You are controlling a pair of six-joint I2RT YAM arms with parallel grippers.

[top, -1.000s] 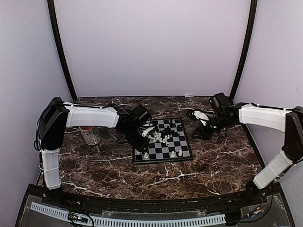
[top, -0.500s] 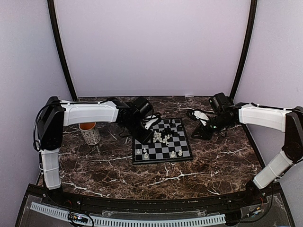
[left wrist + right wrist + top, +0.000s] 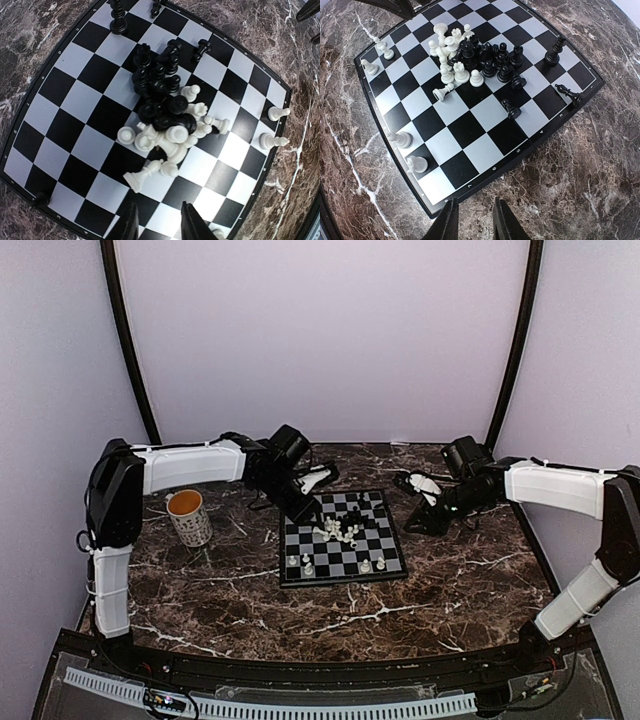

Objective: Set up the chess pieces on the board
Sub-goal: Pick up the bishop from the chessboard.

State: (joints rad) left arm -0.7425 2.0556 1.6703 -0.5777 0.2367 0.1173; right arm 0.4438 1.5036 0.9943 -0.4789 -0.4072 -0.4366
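The chessboard (image 3: 372, 512) lies mid-table. My left gripper (image 3: 157, 215) hovers at its 11 o'clock corner and my right gripper (image 3: 474, 204) at 2 o'clock, both slightly parted and empty. Most chess pieces (image 3: 340, 531) are heaped at the centre. Sorting has barely begun; next I must pinch one cleanly.

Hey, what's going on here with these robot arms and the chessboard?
It's a chess setup in progress. Most chess pieces lie heaped, black and white mixed, in the middle of the board; only a few stand along its edges. The left claw hovers over the board, empty, and the right claw hangs just off its edge, also empty.
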